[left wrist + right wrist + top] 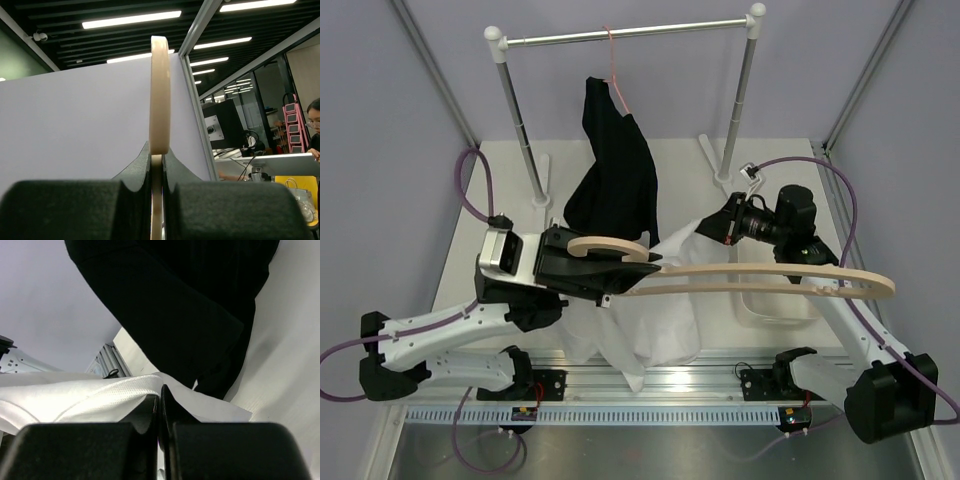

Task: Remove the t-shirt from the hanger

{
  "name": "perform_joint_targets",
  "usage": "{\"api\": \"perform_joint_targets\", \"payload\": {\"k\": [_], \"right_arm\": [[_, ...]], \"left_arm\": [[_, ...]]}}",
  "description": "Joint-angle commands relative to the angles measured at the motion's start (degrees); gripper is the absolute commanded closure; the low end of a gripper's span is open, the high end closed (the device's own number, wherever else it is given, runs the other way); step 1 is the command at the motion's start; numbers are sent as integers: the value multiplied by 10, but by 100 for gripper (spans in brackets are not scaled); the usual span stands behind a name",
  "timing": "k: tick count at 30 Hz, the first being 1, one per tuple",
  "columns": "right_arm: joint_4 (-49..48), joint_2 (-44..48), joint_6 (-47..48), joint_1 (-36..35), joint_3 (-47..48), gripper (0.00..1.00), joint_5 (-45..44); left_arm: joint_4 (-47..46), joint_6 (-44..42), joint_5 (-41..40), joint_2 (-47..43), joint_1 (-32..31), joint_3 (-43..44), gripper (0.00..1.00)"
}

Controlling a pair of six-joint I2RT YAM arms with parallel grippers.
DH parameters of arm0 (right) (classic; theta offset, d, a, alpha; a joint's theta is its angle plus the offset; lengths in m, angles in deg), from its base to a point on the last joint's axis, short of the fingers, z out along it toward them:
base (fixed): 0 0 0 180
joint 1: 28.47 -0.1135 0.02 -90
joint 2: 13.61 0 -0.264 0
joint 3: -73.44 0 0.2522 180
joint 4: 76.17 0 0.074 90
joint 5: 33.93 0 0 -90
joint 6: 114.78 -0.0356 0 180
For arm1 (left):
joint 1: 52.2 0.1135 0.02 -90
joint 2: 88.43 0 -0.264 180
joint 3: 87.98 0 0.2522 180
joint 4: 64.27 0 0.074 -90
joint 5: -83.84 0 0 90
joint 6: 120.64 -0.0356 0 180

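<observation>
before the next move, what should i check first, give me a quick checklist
1. Left gripper shut on the hanger: ok.
2. Right gripper pinching the t-shirt: ok.
3. Hanger's far shoulder bare of cloth: ok.
4. T-shirt fully off the hanger's near end: cannot tell.
5. Black garment not caught on the hanger's hook: ok.
</observation>
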Motion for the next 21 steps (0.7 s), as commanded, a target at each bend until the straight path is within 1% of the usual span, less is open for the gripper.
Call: {"api": "perform_joint_targets", "payload": {"k": [1,2,3,4,5,6,7,9,10,12,14,17,21], "right_arm": [[12,-6,36,-1,34,100,-22],[48,-9,53,-1,53,100,-35],[65,-12,62,-1,64,100,-44],[85,-13,76,-2,76,100,-54],[122,-17,97,-1,101,100,-68],[137,-20,105,-1,114,100,-99],[149,-21,106,-1,122,100,-108],[144,-31,91,-1,134,100,-97],[107,-33,78,-2,120,100,-86],[46,-29,24,-5,92,100,-59],[32,-31,16,-12,85,100,-61],[37,-40,20,-27,95,100,-76],[41,-48,20,-31,107,100,-82]], "left_arm": [[40,-48,-30,-58,-3,4,100],[85,-63,-44,-73,-3,-15,100],[104,-78,-57,-89,-3,-27,100],[119,-106,-83,-124,-3,-41,100],[130,-117,-92,-142,-3,-72,100],[139,-126,-100,-161,-3,-87,100],[138,-135,-104,-200,-3,-103,100],[124,-133,-101,-231,-3,-135,100],[125,-132,-87,-253,-3,-135,100],[137,-126,-66,-266,-3,-122,100],[117,-117,-53,-263,-3,-113,100],[72,-90,-33,-247,-3,-96,100],[18,-49,-13,-203,-3,-72,100]]}}
